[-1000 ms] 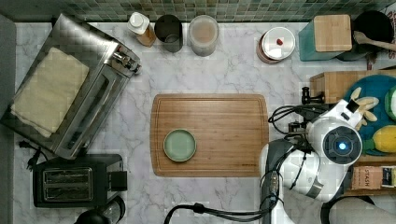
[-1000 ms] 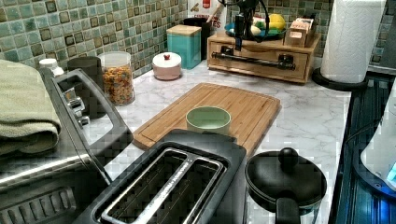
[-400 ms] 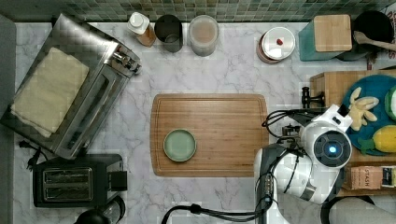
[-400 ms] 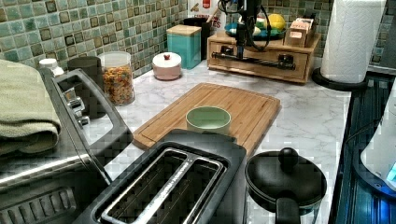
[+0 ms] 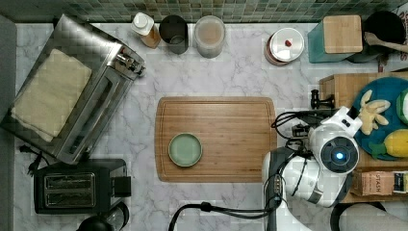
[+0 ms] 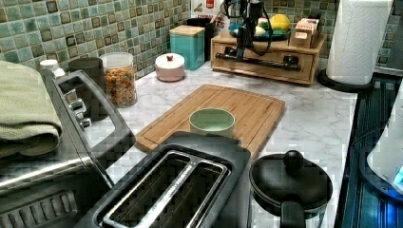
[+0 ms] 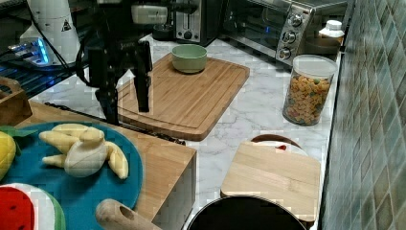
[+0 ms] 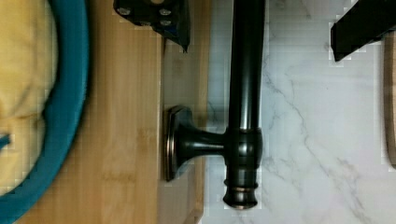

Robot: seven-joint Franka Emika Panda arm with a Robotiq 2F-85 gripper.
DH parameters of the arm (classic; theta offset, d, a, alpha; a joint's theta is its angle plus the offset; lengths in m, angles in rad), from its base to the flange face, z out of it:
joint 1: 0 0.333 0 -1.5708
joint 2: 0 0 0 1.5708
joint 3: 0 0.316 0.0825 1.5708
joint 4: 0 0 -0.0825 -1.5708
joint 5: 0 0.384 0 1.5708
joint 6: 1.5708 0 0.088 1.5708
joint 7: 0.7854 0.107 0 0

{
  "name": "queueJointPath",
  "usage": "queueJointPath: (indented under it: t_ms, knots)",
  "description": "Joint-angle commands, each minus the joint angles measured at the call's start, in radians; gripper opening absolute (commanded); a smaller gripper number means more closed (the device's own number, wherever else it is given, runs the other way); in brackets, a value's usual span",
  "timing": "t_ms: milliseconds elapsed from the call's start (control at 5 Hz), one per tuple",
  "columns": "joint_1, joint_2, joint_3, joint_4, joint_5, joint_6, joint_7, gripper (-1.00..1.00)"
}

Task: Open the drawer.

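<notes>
Gripper (image 7: 123,98) pointing down, fingers apart

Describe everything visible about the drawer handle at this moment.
The drawer handle is a long round bar of dark, glossy metal with a ringed end cap. A short post on a flared base plate fixes it to the light bamboo drawer front, holding it out over the marble counter. In the left view it runs level across the closed drawer front. The gripper is open above it, its fingers not yet around the bar, neither visibly pressing on it.
</notes>
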Motion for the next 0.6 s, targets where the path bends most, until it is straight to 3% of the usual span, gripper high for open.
queueJointPath:
  t_ms: [200,400,600]
  knots:
    - [0.014,0.073,-0.032,-0.092,-0.004,0.104,0.105,1.0]
    - [0.052,0.058,-0.066,-0.097,-0.06,0.089,0.163,1.0]
    - [0.034,0.041,-0.021,-0.09,-0.013,0.043,0.11,1.0]
